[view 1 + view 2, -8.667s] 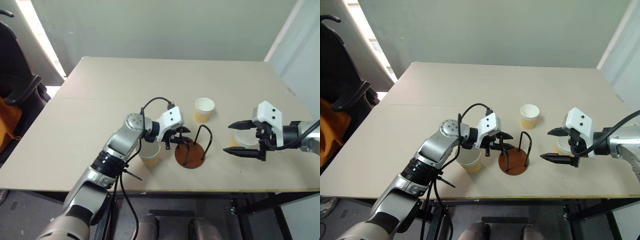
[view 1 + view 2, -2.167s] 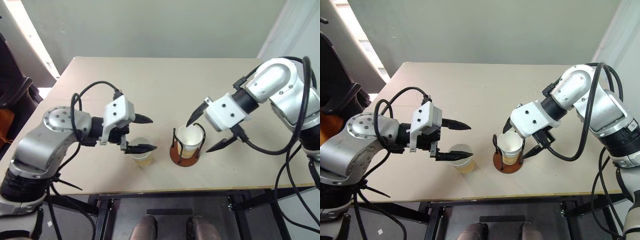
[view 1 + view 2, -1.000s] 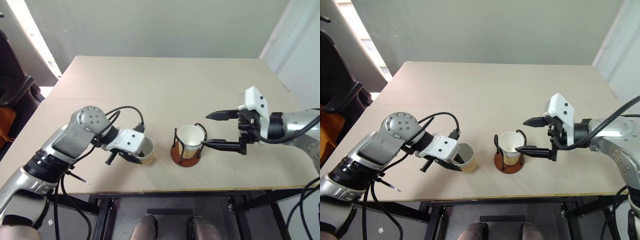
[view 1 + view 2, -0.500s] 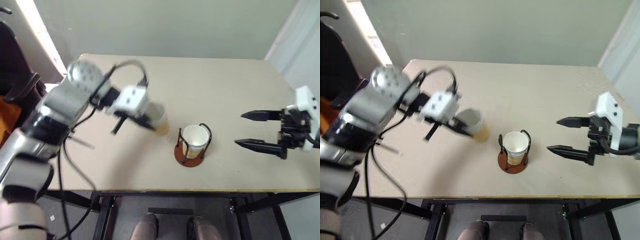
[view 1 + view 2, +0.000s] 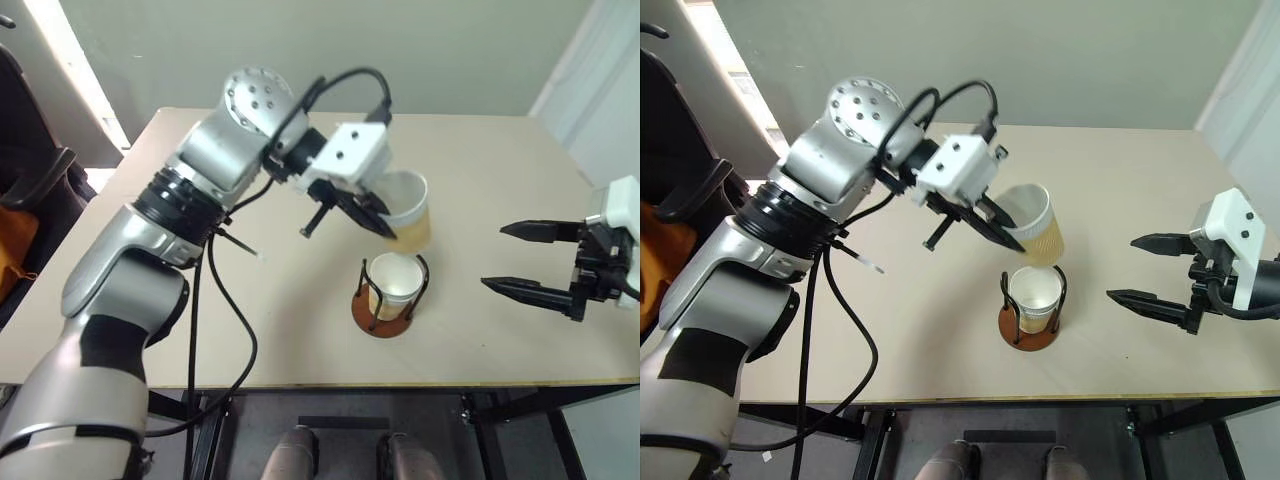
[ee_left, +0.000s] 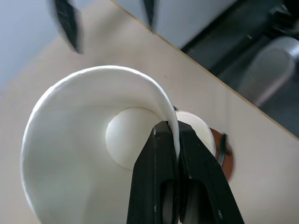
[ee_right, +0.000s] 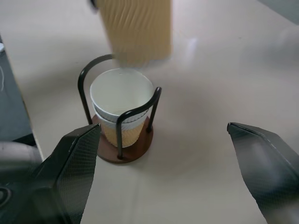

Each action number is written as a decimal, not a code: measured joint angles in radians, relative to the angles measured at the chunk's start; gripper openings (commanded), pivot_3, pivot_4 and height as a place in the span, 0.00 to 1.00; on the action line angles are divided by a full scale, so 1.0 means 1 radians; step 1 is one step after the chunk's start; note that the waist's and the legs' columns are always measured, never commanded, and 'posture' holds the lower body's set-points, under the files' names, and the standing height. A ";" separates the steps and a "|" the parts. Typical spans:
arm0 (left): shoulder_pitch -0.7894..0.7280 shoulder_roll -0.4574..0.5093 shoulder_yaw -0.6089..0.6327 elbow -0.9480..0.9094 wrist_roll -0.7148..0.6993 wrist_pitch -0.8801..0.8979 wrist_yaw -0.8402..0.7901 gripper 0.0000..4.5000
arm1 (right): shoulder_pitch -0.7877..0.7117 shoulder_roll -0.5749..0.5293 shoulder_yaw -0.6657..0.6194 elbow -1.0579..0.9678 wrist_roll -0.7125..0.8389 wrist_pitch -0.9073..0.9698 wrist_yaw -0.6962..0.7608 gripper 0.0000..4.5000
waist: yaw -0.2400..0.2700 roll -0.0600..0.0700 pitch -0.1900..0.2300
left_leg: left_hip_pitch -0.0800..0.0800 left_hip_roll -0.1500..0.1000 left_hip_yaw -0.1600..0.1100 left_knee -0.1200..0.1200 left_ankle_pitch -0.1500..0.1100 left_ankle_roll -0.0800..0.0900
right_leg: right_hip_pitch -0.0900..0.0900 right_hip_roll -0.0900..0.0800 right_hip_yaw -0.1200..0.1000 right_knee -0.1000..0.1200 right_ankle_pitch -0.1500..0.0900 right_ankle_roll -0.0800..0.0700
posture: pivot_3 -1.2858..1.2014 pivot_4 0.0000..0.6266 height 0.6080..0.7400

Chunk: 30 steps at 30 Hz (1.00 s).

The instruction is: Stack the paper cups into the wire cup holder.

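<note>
left eye view: the left gripper [image 5: 375, 212] sits just above the centre of the frame, clenched on the rim of a paper cup [image 5: 408, 208], one finger inside the mouth and one outside. the cup is off the table [image 5: 200, 300], tilted, its white mouth turned toward the upper left of the frame and its tan-yellow wall toward the lower right. it hangs directly above the wire cup holder [image 5: 390, 312], close to the top of the black wire loops; contact with them cannot be told from here.

the holder stands upright on its round reddish-brown base a little below the centre of the frame, near the table's front edge. nested cups [image 5: 397, 282] already sit inside the loops (two rims show one over the other in the right wrist view), white mouth facing up.

the right gripper [image 5: 535, 262] is at the right edge of the frame, level with the holder and well apart from it. its two black fingers are spread wide, one above the other in the picture, tips pointing left toward the holder, with nothing between them.

left wrist view: the two black fingers [image 6: 154, 182] press together on the thin white cup wall, and past the cup's rim the holder's base and the nested cup mouth show on the table.
</note>
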 measured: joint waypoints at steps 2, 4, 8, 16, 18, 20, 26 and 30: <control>-0.001 0.016 -0.055 -0.006 -0.016 -0.030 0.000 0.00 | 0.016 0.000 -0.013 -0.015 0.001 0.002 -0.001 1.00 | 0.001 0.000 0.000 | 0.000 0.000 0.000 0.000 0.000 0.000 | 0.000 0.000 0.000 -0.001 0.000 0.000 | 0.52 0.24 1.00; -0.002 0.023 -0.102 -0.007 -0.034 -0.059 0.000 0.00 | 0.031 0.000 -0.027 -0.022 0.004 0.006 -0.005 1.00 | 0.003 0.000 0.000 | 0.000 0.000 0.000 0.000 -0.001 0.000 | 0.001 0.000 0.000 -0.002 0.000 0.001 | 0.52 0.24 1.00; -0.024 0.015 -0.164 0.005 -0.037 -0.117 0.000 0.00 | 0.051 -0.004 -0.037 -0.034 0.007 0.017 -0.015 1.00 | 0.004 0.000 0.000 | 0.000 0.000 0.000 0.001 -0.001 0.001 | 0.003 0.000 0.000 -0.004 0.001 0.003 | 0.52 0.24 1.00; -0.027 -0.065 -0.183 0.082 0.043 -0.217 -0.001 0.00 | 0.088 -0.019 -0.065 -0.076 0.008 0.024 -0.027 1.00 | 0.008 0.000 0.000 | 0.001 -0.001 0.000 0.003 -0.003 0.003 | 0.006 0.000 0.000 -0.008 0.003 0.005 | 0.52 0.24 1.00; -0.026 -0.068 -0.183 0.083 0.059 -0.226 -0.001 0.00 | 0.095 -0.019 -0.065 -0.083 0.008 0.023 -0.035 1.00 | 0.009 0.000 0.000 | 0.001 -0.001 0.000 0.003 -0.003 0.003 | 0.006 0.000 0.000 -0.009 0.003 0.005 | 0.52 0.24 1.00; -0.025 -0.073 -0.183 0.088 0.064 -0.233 -0.001 0.04 | 0.098 -0.019 -0.065 -0.085 0.007 0.023 -0.039 1.00 | 0.010 0.000 0.000 | 0.001 -0.001 0.000 0.003 -0.003 0.003 | 0.006 0.000 0.000 -0.009 0.003 0.005 | 0.52 0.24 1.00; -0.024 -0.089 -0.183 0.106 0.095 -0.243 -0.001 0.45 | 0.119 -0.019 -0.066 -0.092 0.001 0.017 -0.040 1.00 | 0.012 0.000 0.000 | 0.001 -0.001 0.000 0.004 -0.003 0.003 | 0.007 0.000 0.000 -0.010 0.003 0.006 | 0.52 0.24 1.00; -0.022 -0.097 -0.179 0.114 0.105 -0.243 -0.001 0.75 | 0.117 -0.019 -0.065 -0.088 -0.002 0.008 -0.040 1.00 | 0.013 0.000 0.000 | 0.001 -0.001 0.001 0.005 -0.003 0.004 | 0.007 0.000 0.000 -0.010 0.004 0.006 | 0.52 0.24 1.00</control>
